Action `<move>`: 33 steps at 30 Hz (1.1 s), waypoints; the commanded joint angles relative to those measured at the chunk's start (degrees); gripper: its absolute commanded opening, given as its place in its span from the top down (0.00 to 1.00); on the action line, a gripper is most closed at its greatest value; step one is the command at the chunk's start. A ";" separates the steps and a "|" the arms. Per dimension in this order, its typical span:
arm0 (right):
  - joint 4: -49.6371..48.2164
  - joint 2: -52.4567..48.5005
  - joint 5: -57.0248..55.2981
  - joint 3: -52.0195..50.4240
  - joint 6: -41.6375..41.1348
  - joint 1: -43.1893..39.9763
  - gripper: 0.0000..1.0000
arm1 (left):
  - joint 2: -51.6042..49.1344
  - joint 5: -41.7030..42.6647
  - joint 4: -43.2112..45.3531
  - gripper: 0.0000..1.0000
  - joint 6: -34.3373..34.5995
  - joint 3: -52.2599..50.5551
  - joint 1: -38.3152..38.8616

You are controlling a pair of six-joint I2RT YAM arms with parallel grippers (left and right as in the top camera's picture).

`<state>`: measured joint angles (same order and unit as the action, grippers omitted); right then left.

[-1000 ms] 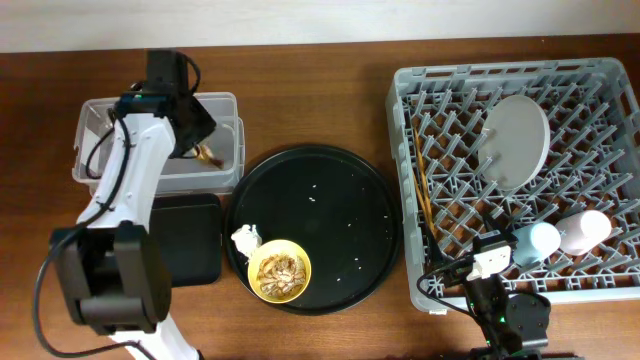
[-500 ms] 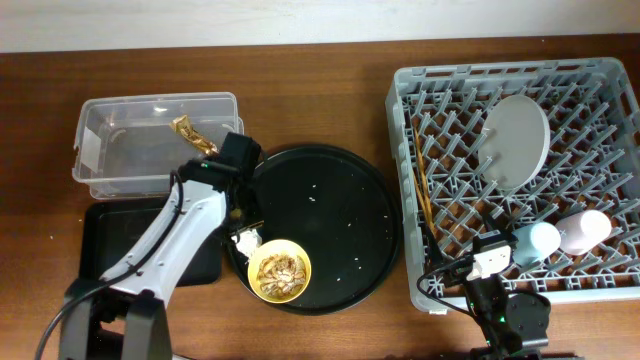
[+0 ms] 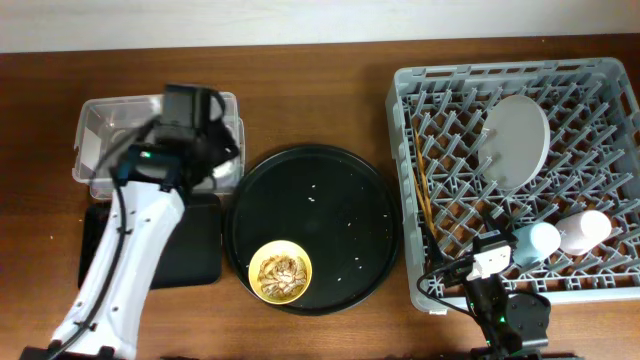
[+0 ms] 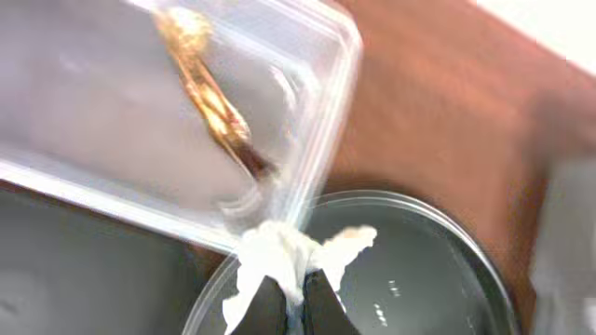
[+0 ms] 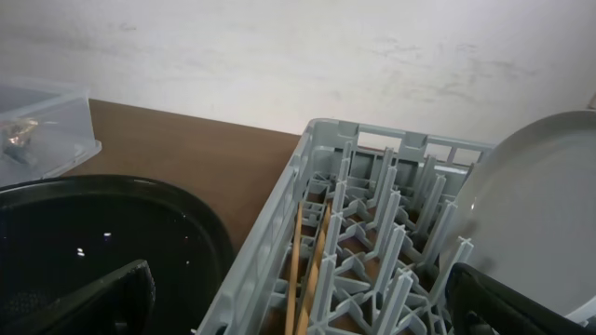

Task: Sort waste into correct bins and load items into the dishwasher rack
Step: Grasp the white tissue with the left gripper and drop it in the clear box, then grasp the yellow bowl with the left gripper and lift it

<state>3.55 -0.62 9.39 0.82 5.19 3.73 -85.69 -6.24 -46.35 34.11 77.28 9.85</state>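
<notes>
Seen from overhead, the left arm (image 3: 140, 215) reaches over the near right corner of the clear box (image 3: 100, 130). Its left end effector (image 3: 222, 165) is blurred there, and its grip cannot be told from this view. The shallow black tray (image 3: 195, 245) lies on the counter (image 3: 320, 90) just in front of the box. Beside both sits the round black tray (image 3: 330, 200), which carries the yellow bowl (image 3: 279, 271) with brownish food scraps (image 3: 280, 268) inside. At the right stands the rack (image 3: 600, 90). A pale plate (image 3: 515, 140) leans between its pegs, chopsticks (image 3: 425, 200) lie along its left side, and a bluish cup (image 3: 537, 240) and a pinkish cup (image 3: 588, 229) lie near its front right corner. The right arm (image 3: 505, 315) sits at the rack's near edge.

In the left wrist view, the end effector's dark fingers (image 4: 270, 302) are clenched on the white tissue (image 4: 284, 256). The tissue hangs over the spot where the box's corner meets the round tray's rim. The gold-brown wrapper (image 4: 209, 102) lies inside the box.

In the right wrist view, the right end effector (image 5: 298, 279) is released, its fingers spread wide and holding nothing. It faces the rack's corner, with the chopsticks and the plate ahead.
</notes>
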 commanded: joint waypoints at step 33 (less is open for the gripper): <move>0.00 0.37 0.50 -0.50 0.37 -0.37 0.01 | -11.96 -9.70 -9.03 1.00 7.34 -12.76 42.73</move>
<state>3.46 -0.69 9.41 0.78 5.21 3.73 -99.85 -14.46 -50.92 42.94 60.69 53.04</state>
